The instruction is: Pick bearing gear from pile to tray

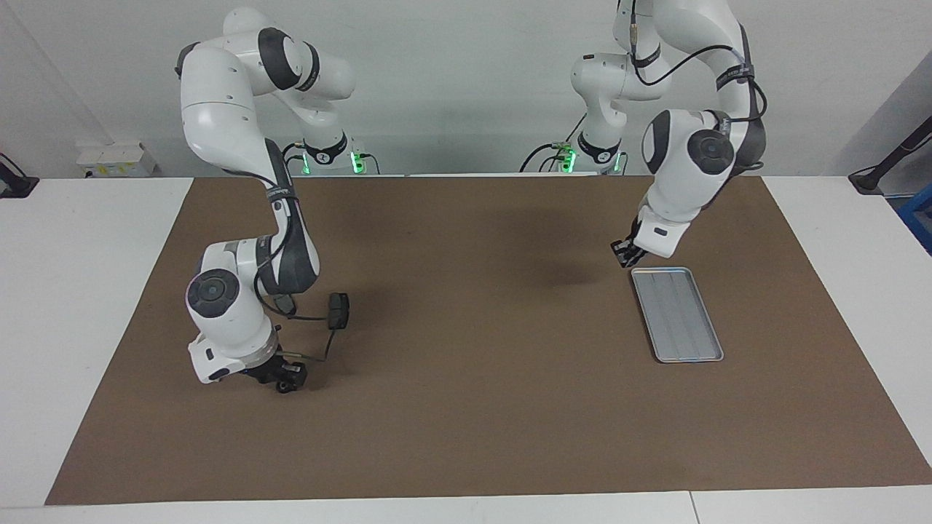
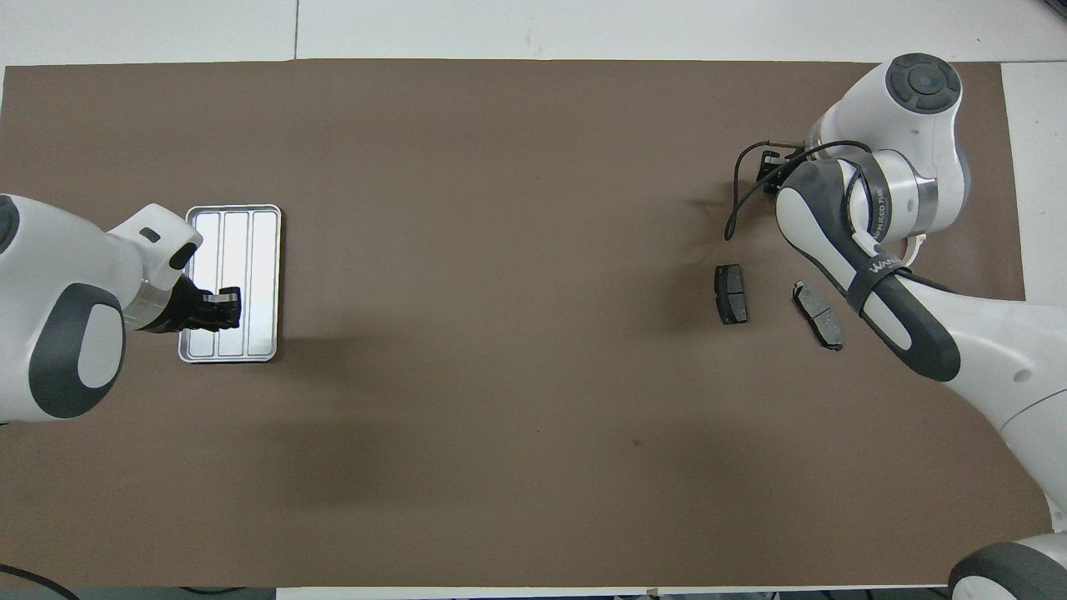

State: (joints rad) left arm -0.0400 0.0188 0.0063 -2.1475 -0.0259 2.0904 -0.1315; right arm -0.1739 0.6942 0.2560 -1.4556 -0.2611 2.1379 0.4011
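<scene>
The grey ridged tray (image 1: 681, 320) lies toward the left arm's end of the table and also shows in the overhead view (image 2: 250, 250). It looks empty. My left gripper (image 1: 625, 255) hangs in the air over the tray's end nearest the robots; from above it covers part of the tray (image 2: 221, 308). Of the pile, two dark brake-pad pieces (image 2: 731, 293) (image 2: 818, 314) lie toward the right arm's end; both show in the facing view (image 1: 338, 309), one partly hidden. My right gripper (image 1: 287, 378) is low over the mat beside them, mostly hidden from above (image 2: 771, 162). No bearing gear is discernible.
A brown mat (image 1: 466, 407) covers the table. A white curved piece (image 2: 917, 244) peeks out under the right arm. A black cable (image 2: 738, 200) loops from the right wrist above the mat.
</scene>
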